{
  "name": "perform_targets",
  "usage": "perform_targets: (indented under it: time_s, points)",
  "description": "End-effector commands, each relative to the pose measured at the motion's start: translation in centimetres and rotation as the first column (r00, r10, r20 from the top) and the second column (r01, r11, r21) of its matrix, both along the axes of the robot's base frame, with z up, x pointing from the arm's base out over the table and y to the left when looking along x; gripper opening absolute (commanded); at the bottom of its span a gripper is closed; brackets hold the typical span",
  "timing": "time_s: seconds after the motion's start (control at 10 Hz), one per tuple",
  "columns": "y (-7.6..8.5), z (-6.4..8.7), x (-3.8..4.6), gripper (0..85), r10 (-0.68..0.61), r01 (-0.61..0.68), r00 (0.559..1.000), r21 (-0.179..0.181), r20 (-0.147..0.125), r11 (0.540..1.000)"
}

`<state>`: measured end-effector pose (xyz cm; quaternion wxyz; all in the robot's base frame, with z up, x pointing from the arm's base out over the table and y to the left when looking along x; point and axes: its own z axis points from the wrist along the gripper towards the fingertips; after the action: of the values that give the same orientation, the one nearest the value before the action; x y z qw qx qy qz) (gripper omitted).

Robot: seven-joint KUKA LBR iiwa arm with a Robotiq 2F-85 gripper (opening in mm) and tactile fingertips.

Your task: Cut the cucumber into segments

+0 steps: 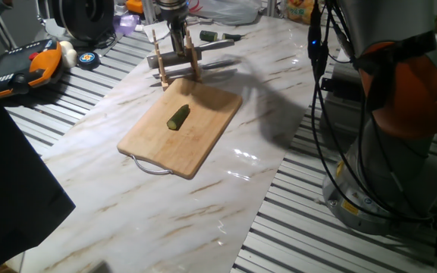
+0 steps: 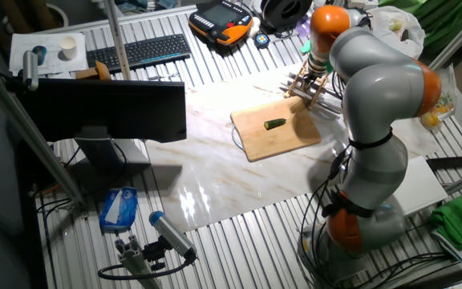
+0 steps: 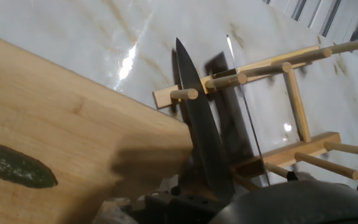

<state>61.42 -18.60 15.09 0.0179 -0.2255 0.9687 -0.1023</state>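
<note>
Marble-patterned table [image 1: 203, 197], wooden cutting board [image 1: 203, 140], wooden knife rack [image 1: 174, 64] resting directly beside the board

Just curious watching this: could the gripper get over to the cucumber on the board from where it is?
Probably yes. The gripper is at the wooden rack just beyond the board, though knives in the rack stand between it and the cucumber.

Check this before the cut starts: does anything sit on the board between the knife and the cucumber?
Nothing visible does. The cucumber lies alone on the wooden cutting board. The gripper hangs at the wooden rack by the board's far edge; on the board, bare wood lies between.
</note>
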Motion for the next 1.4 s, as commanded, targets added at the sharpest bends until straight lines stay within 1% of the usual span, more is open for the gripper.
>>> perform_targets:
  time_s: [0.0, 0.1, 0.2, 0.3, 0.5, 0.7, 0.8, 0.9, 1.0, 1.1, 1.3]
  points:
    - [-0.02, -0.01, -0.01, 85.0, 0.001, -0.001, 1.000, 0.005, 0.006, 1.000]
    - [-0.02, -0.01, -0.01, 85.0, -0.007, 0.007, 1.000, 0.016, 0.004, 1.000]
    - [-0.02, -0.01, -0.01, 85.0, -0.010, 0.010, 1.000, 0.014, 0.005, 1.000]
    - [-0.02, -0.01, -0.01, 85.0, -0.008, 0.008, 1.000, 0.003, 0.014, 1.000]
    - [-0.02, -0.01, -0.01, 85.0, -0.019, 0.019, 1.000, 0.017, -0.009, 1.000]
    - [-0.02, -0.01, -0.01, 85.0, -0.034, 0.034, 0.999, 0.016, -0.007, 0.999]
    - [-0.02, -0.01, -0.01, 85.0, -0.045, 0.045, 0.999, 0.010, 0.007, 0.999]
    - [-0.02, -0.01, -0.01, 85.0, -0.053, 0.053, 0.998, -0.008, 0.017, 0.999]
    - [-0.02, -0.01, -0.01, 85.0, -0.060, 0.060, 0.998, -0.012, 0.003, 0.998]
    - [-0.02, -0.01, -0.01, 85.0, -0.063, 0.063, 0.998, -0.035, 0.014, 0.997]
    - [-0.02, -0.01, -0.01, 85.0, -0.075, 0.076, 0.997, -0.044, 0.028, 0.996]
